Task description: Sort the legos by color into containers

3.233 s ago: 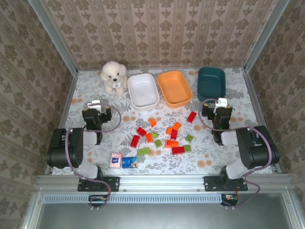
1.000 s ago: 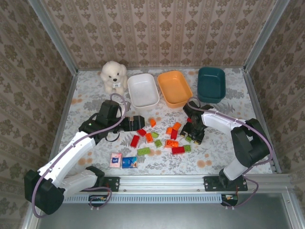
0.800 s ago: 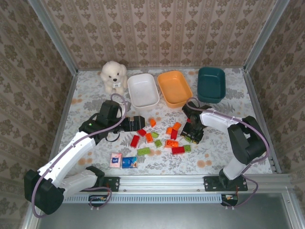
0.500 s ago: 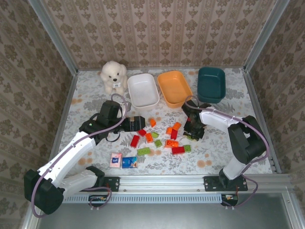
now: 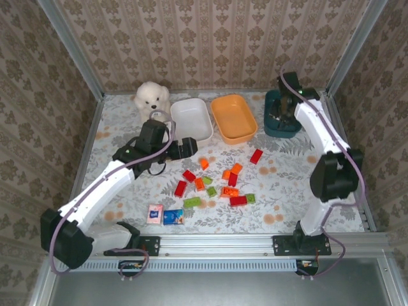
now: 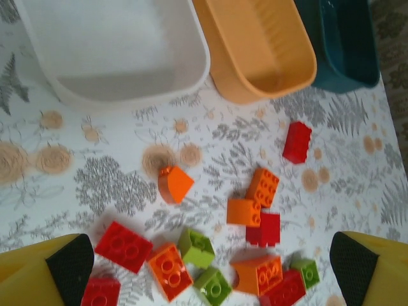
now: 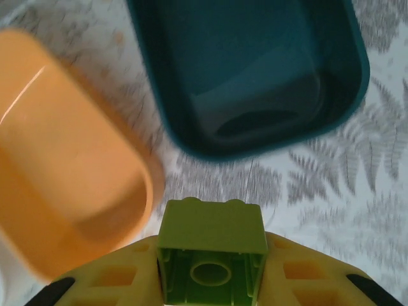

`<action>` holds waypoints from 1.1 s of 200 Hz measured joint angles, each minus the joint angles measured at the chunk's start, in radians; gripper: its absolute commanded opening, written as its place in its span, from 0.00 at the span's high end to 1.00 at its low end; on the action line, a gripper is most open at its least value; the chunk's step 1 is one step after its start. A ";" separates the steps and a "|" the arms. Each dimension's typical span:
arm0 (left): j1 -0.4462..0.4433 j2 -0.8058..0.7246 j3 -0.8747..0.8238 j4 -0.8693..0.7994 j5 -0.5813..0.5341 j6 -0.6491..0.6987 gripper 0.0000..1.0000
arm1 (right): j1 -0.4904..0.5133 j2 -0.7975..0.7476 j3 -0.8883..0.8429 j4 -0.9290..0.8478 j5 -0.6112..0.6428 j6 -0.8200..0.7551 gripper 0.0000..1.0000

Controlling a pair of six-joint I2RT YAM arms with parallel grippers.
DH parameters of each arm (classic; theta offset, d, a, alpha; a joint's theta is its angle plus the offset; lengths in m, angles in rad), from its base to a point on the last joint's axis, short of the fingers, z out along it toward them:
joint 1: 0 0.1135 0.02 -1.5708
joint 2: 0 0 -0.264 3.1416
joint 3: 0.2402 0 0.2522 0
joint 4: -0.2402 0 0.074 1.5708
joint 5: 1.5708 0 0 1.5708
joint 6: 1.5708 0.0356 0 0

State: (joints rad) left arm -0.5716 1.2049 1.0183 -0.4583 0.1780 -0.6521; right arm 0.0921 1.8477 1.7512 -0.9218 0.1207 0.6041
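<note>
Red, orange and lime green legos [image 5: 220,185] lie scattered mid-table, with one red brick [image 5: 256,156] apart to the right. At the back stand the white tray [image 5: 191,121], orange tray [image 5: 233,118] and dark teal tray [image 5: 288,129]. My right gripper [image 5: 278,115] hangs at the teal tray's near-left edge, shut on a lime green lego [image 7: 212,236]. The teal tray [image 7: 248,70] and orange tray [image 7: 64,159] show beyond it. My left gripper [image 5: 185,148] hovers wide open left of the pile, its fingers [image 6: 70,261] spread above several bricks [image 6: 255,213].
A white plush dog [image 5: 152,101] sits left of the white tray. A pink packet [image 5: 155,213] and a blue packet [image 5: 173,217] lie near the front edge. Patterned walls close in the table on three sides.
My right gripper took a lime green lego from the pile's right side, lifted it and swung back to the teal tray. My left gripper shifted slightly up and right.
</note>
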 measured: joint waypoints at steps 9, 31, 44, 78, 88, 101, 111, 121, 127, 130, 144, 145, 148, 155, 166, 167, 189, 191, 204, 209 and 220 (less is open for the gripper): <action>0.004 0.024 0.016 0.005 -0.006 -0.007 0.01 | -0.019 0.076 0.060 -0.003 -0.001 -0.014 0.67; 0.006 0.069 0.038 0.014 -0.018 -0.022 0.01 | -0.052 0.268 0.224 -0.024 -0.004 -0.050 0.67; 0.006 0.087 0.045 0.017 -0.019 -0.029 0.01 | -0.069 0.378 0.325 -0.047 -0.011 -0.064 0.66; 0.006 0.103 0.061 0.017 -0.030 -0.040 0.01 | -0.108 0.576 0.513 -0.098 -0.043 -0.084 0.63; 0.006 0.103 0.063 0.017 -0.034 -0.044 0.01 | -0.119 0.619 0.556 -0.113 -0.054 -0.085 0.61; 0.006 0.103 0.064 0.016 -0.040 -0.048 0.02 | -0.132 0.663 0.604 -0.132 -0.069 -0.085 0.58; 0.006 0.103 0.064 0.016 -0.045 -0.051 0.03 | -0.142 0.690 0.629 -0.143 -0.081 -0.085 0.52; 0.006 0.103 0.064 0.012 -0.050 -0.052 0.03 | -0.150 0.706 0.639 -0.152 -0.091 -0.079 0.43; 0.006 0.103 0.065 0.008 -0.053 -0.052 0.04 | -0.153 0.710 0.639 -0.157 -0.096 -0.082 0.39; 0.006 0.103 0.065 0.004 -0.056 -0.053 0.04 | -0.154 0.711 0.639 -0.160 -0.099 -0.081 0.37; 0.005 0.103 0.066 -0.018 -0.064 -0.053 0.05 | -0.162 0.711 0.640 -0.169 -0.106 -0.085 0.31; 0.006 0.103 0.066 -0.020 -0.064 -0.053 0.05 | -0.162 0.711 0.640 -0.169 -0.106 -0.086 0.31; 0.005 0.103 0.066 -0.025 -0.066 -0.053 0.05 | -0.163 0.709 0.642 -0.169 -0.108 -0.083 0.31; 0.005 0.102 0.066 -0.038 -0.071 -0.052 0.06 | -0.163 0.706 0.642 -0.167 -0.113 -0.085 0.31; 0.005 0.101 0.066 -0.063 -0.074 -0.052 0.07 | -0.161 0.694 0.642 -0.169 -0.119 -0.087 0.30; 0.005 0.100 0.066 -0.066 -0.075 -0.052 0.07 | -0.161 0.692 0.642 -0.169 -0.120 -0.087 0.30; 0.003 0.089 0.065 -0.146 -0.084 -0.043 0.11 | -0.144 0.594 0.594 -0.147 -0.130 -0.088 0.31; 0.003 0.088 0.064 -0.153 -0.085 -0.040 0.12 | -0.142 0.583 0.584 -0.142 -0.131 -0.088 0.31; 0.000 0.076 0.050 -0.203 -0.090 -0.026 0.14 | -0.117 0.451 0.483 -0.099 -0.140 -0.085 0.31; -0.002 0.071 0.040 -0.219 -0.093 -0.019 0.15 | -0.102 0.387 0.429 -0.074 -0.148 -0.085 0.30; -0.010 0.060 0.011 -0.256 -0.096 -0.004 0.18 | -0.061 0.240 0.295 -0.002 -0.171 -0.085 0.29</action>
State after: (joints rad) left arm -0.5816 1.2652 1.0294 -0.7147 0.0822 -0.6559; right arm 0.0307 2.0880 2.0464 -0.9241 -0.0502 0.5186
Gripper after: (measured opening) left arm 0.852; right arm 0.698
